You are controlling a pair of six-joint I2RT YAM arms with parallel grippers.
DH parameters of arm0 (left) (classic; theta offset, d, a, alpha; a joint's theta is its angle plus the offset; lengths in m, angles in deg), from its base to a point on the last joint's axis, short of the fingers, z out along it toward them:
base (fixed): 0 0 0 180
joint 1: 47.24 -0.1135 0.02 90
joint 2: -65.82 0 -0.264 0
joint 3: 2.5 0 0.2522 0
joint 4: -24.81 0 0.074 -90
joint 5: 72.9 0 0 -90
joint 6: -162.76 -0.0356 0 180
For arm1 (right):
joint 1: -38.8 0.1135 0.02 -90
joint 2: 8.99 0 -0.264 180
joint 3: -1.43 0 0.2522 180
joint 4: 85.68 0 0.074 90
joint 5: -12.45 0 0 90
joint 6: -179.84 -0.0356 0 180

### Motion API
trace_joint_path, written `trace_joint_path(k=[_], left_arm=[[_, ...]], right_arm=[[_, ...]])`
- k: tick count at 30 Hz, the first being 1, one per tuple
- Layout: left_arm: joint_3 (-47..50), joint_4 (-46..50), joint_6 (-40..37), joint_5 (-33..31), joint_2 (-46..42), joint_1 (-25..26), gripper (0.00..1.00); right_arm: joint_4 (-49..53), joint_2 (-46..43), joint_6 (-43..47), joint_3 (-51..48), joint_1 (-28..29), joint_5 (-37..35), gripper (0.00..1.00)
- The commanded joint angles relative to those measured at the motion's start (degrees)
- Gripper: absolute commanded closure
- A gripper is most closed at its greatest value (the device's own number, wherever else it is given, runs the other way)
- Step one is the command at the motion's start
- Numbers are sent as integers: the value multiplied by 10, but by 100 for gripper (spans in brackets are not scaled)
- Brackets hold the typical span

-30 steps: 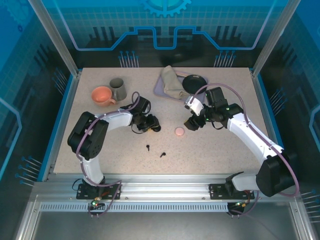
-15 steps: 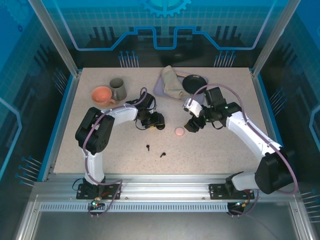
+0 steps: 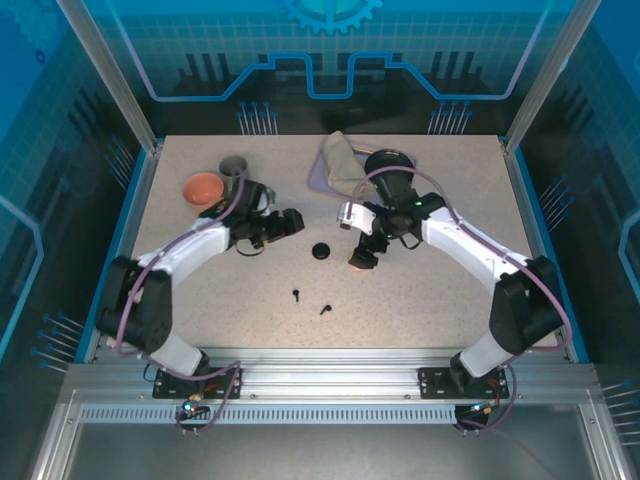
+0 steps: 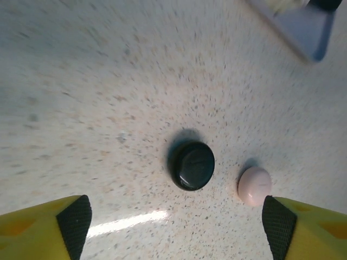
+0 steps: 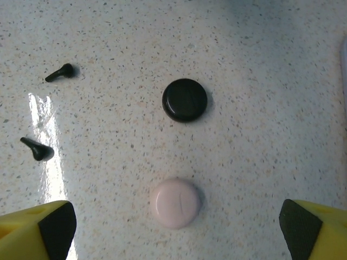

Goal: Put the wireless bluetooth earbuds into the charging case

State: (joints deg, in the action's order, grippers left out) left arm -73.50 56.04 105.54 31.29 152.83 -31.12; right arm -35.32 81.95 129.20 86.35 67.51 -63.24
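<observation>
A round black charging case point(image 3: 320, 251) lies closed on the speckled table, with a closed pink charging case point(image 3: 357, 262) just right of it. Two black earbuds point(image 3: 297, 295) point(image 3: 325, 309) lie loose nearer the front. My left gripper point(image 3: 287, 221) hovers open, left of the black case point(image 4: 192, 165), with nothing between its fingers point(image 4: 71, 223). My right gripper point(image 3: 364, 247) stands open directly over the pink case point(image 5: 175, 203), not touching it. The right wrist view also takes in the black case point(image 5: 185, 99) and both earbuds point(image 5: 59, 72) point(image 5: 38, 150).
An orange cup point(image 3: 204, 188) and a grey mug point(image 3: 233, 167) stand at the back left. A crumpled cloth point(image 3: 343, 165) lies on a lavender tray point(image 3: 318, 178) at the back, beside a black dish point(image 3: 385, 160) partly covered by the right arm.
My left gripper opened, left the black case on the table and drew back to the left. My right gripper opened wider and shifted left over the pink case.
</observation>
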Motion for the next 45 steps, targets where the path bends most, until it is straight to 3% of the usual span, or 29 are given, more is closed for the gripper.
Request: trace_joint_path(k=[1, 5, 19, 28, 45], left_arm=[[56, -25, 22, -10, -81, -34, 8], [122, -37, 42, -28, -184, -69, 1], [208, 38, 35, -187, -451, -93, 1], [212, 80, 4, -238, -510, -94, 1], [231, 71, -18, -249, -525, -94, 1]], right_arm=[[15, 38, 39, 38, 25, -30, 0], [40, 91, 64, 85, 43, -54, 0], [133, 268, 82, 245, 88, -128, 0], [176, 348, 70, 314, 109, -160, 2], [223, 420, 75, 401, 116, -161, 14]])
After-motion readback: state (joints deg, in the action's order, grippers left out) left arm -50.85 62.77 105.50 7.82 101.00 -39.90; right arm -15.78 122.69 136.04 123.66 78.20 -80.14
